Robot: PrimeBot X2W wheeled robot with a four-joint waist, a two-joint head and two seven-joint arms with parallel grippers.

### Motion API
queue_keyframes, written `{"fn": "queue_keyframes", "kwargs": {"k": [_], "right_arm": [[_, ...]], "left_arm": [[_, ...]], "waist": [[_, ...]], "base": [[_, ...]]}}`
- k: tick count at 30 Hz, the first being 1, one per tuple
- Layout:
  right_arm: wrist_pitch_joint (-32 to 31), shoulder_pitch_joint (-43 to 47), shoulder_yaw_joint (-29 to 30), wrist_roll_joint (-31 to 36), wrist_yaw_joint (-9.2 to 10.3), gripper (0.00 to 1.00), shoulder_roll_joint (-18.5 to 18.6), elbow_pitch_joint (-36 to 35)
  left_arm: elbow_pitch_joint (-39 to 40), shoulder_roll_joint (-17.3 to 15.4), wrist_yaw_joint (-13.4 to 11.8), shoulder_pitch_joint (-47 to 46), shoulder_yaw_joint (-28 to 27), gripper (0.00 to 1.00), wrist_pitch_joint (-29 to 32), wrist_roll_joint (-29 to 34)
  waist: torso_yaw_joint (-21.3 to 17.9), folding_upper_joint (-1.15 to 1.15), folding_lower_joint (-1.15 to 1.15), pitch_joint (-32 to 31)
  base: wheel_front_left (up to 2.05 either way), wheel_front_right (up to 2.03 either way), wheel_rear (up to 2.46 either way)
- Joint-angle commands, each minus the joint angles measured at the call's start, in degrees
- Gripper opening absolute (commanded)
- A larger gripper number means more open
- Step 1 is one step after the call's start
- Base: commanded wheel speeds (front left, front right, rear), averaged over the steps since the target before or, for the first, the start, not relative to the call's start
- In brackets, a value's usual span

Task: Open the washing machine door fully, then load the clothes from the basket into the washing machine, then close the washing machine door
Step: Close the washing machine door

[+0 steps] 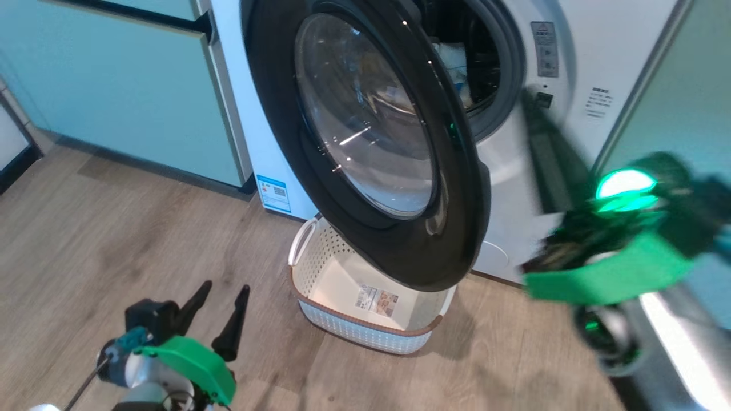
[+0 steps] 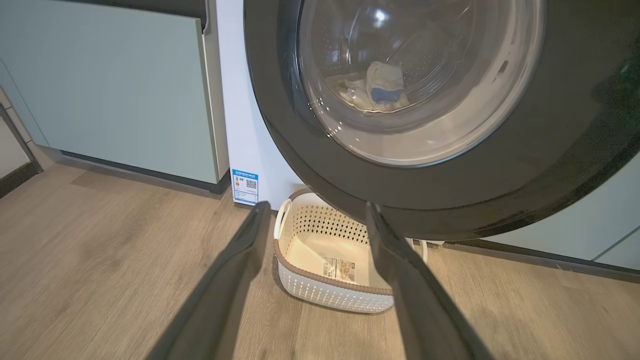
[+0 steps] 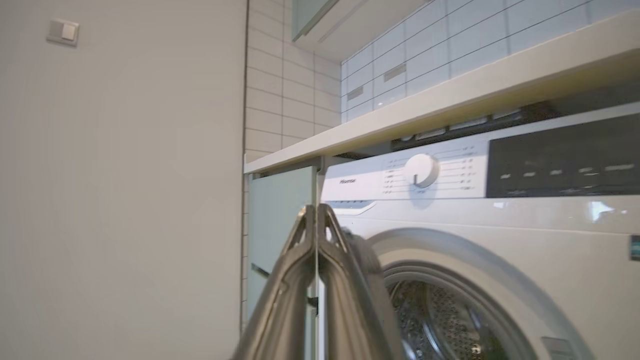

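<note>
Wood-look plank floor (image 1: 114, 240) underfoot, grey-brown and matte, with flat pale green cabinets (image 1: 114, 85) running along the wall on the left. Up high, a pale counter (image 3: 450, 105) runs over the washing machine (image 1: 577, 51), with glossy white wall tiles (image 3: 295, 100) behind it and a small light switch (image 3: 63, 32) on the plain wall. The machine is smooth white, with a round white dial (image 3: 421, 170) on its panel and a blue label sticker (image 1: 274, 194) low on its side. The washing machine door (image 1: 365, 131) stands part-way open, its wide glossy black rim around a bulging clear glass bowl, and its lower edge hangs over the basket (image 1: 365, 334). The basket sits on the floor right in front of the machine: cream plastic, perforated walls, brown rim, a white handle, and a label sticker on its bare bottom. The clothes (image 2: 382, 87), a soft cream heap with a blue patch, lie inside the dimpled steel drum and are seen through the glass. The left pincer (image 1: 225, 285) hovers low over the floor to the left of the basket, its long dark fingers spread wide apart, gripping nothing. The right pincer (image 3: 317, 207) is closed, tip pressed to tip, raised in front of the machine beside the grey-ringed opening; in the head view it is a green and black blur.
</note>
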State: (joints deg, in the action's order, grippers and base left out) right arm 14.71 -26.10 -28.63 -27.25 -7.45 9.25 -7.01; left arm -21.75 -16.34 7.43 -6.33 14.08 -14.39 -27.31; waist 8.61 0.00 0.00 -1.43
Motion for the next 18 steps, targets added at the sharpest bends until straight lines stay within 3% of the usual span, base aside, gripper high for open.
{"fn": "queue_keyframes", "kwargs": {"k": [1, 7, 18], "right_arm": [[0.3, -2.9, -2.8, -0.7, -0.03, 0.0, -1.4, -0.7], [0.3, -3.2, -12.5, -0.1, -0.03, 0.0, -4.0, 4.4], [0.3, 3.5, -17.5, 0.6, -0.03, 0.0, -6.3, 14.4]], "left_arm": [[1.0, -0.8, 0.1, -3.7, -1.6, 1.0, -0.6, 0.4], [0.3, -0.1, 0.1, -4.6, -0.5, 1.0, -0.6, 0.5], [-0.1, 0.2, 0.1, -4.9, -0.2, 1.0, -0.6, 0.5]], "waist": [[0.8, 0.0, 0.0, 0.1], [2.7, 0.0, 0.0, 0.3], [4.2, 0.0, 0.0, 0.6]], "base": [[0.0, 0.0, 0.0], [0.0, 0.0, 0.0], [0.0, 0.0, 0.0]]}}
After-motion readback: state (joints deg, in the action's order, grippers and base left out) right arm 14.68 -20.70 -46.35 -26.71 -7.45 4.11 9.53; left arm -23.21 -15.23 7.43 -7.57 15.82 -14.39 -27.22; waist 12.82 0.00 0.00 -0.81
